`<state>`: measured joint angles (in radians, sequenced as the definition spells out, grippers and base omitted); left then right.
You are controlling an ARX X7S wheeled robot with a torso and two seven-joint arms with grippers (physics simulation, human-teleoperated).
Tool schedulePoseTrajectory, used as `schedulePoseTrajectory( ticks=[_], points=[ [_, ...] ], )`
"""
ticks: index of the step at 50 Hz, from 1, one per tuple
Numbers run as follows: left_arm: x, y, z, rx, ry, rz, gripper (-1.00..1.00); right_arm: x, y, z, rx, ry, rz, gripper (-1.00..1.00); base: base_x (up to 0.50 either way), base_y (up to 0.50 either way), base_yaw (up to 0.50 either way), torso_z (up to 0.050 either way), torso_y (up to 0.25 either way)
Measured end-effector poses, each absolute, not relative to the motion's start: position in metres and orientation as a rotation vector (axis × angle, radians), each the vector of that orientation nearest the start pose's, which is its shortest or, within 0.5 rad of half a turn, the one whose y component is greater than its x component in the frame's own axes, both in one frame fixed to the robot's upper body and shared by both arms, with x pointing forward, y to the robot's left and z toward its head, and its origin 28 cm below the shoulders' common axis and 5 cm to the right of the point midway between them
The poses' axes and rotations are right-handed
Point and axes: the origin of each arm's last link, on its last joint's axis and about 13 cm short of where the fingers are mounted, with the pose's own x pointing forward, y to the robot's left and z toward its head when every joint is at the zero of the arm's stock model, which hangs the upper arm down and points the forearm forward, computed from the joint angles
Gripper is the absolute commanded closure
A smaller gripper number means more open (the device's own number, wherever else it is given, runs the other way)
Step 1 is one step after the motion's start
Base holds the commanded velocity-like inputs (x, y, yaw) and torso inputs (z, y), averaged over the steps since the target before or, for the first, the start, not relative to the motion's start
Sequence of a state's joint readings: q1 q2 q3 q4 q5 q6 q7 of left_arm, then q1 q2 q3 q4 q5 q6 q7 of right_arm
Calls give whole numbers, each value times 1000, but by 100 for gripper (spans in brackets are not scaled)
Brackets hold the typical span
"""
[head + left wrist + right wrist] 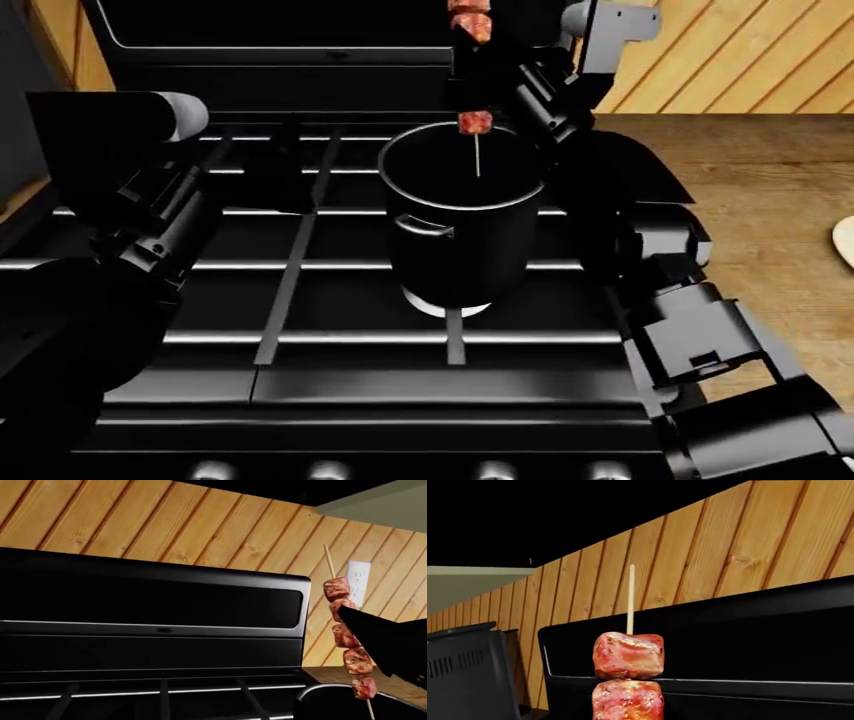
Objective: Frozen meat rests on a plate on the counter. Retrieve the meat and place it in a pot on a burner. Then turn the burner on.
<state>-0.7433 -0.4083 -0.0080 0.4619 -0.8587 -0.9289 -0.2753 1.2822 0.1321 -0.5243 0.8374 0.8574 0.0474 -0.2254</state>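
Note:
My right gripper [497, 88] is shut on the meat [477, 122], a kebab held upright over the black pot [461, 235]. The lower skewer tip hangs inside the pot's mouth. The pot stands on the stove's grate over a silvery burner [447, 300]. The meat also shows in the left wrist view [352, 652] with the black right gripper [387, 645] on it, and close up in the right wrist view [628, 656]. My left gripper [284, 150] hovers over the rear left grate, dark on dark. The plate [845, 245] peeks in on the counter [747, 190] at the right.
The stove's black back panel [153, 605] rises behind the grates, with a wood-plank wall [200, 525] and a white outlet [358, 582] behind. Control knobs [320, 470] line the stove's front edge. The pot's rim [327, 690] shows in the left wrist view.

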Motion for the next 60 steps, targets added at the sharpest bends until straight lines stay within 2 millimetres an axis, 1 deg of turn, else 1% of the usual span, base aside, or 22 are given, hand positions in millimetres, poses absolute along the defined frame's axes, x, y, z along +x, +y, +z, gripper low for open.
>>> schedulePoseTrajectory(
  ticks=[12, 40, 41, 60],
  points=[
    [271, 243, 245, -122, -182, -232, -100, 420, -75, 243, 291, -249, 527, 100, 0, 0, 0, 0, 0],
    [271, 243, 245, -124, -179, -228, -100, 412, -77, 240, 276, -237, 508, 100, 0, 0, 0, 0, 0],
    [271, 243, 245, -124, -178, -228, -100, 411, -77, 240, 274, -237, 507, -100, 0, 0, 0, 0, 0],
    [271, 243, 244, -127, -178, -229, -100, 408, -77, 240, 248, -234, 506, -100, 0, 0, 0, 0, 0]
  ],
)
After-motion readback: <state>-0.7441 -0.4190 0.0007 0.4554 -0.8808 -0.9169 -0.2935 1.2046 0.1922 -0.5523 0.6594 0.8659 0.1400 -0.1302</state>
